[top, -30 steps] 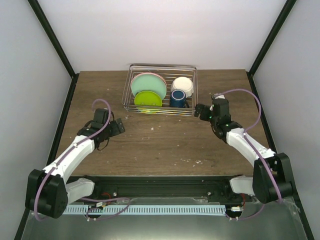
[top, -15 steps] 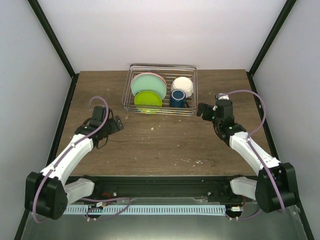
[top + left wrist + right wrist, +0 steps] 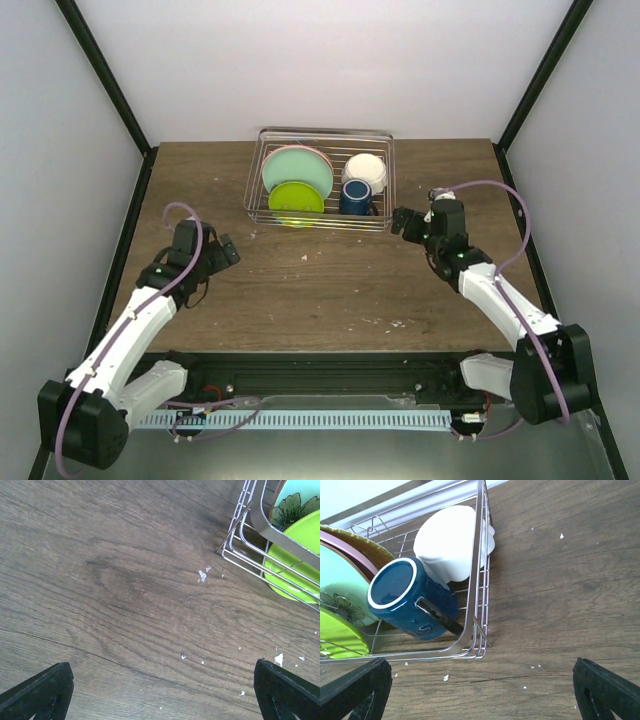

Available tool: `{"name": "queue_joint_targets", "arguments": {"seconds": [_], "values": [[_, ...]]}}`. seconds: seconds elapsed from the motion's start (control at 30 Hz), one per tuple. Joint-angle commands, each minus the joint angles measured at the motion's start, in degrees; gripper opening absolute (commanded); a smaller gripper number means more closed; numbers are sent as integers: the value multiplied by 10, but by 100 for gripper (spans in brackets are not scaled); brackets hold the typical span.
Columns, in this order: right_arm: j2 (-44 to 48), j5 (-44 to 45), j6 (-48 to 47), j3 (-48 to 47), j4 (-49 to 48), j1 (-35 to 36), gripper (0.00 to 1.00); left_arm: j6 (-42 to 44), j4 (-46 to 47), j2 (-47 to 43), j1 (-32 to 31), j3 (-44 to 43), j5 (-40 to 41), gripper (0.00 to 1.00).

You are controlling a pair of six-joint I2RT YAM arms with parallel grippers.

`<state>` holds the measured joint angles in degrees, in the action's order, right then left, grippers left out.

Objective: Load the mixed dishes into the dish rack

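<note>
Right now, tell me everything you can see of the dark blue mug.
The dark blue mug looks like glazed ceramic, with a white foot ring, a blue underside, and a dark handle pointing at the near right corner of the dish rack. It sits upside down inside that corner, perhaps slightly tilted. The white bowl rests against it from behind.

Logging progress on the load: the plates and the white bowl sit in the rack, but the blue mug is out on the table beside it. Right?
Not quite. The dark blue mug is inside the dish rack too, lying against the white bowl, as the right wrist view shows. The rest stands.
</note>
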<state>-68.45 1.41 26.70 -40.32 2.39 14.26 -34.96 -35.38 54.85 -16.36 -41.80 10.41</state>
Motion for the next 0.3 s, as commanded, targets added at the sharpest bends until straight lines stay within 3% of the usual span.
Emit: {"name": "queue_joint_targets", "arguments": {"seconds": [0.0,0.27], "values": [[28,21,-6,5,15,-5,100,-8,-7,14,2,4,-4,100],[16,6,-7,4,7,-5,100,-2,-2,10,1,13,-10,100]]}}
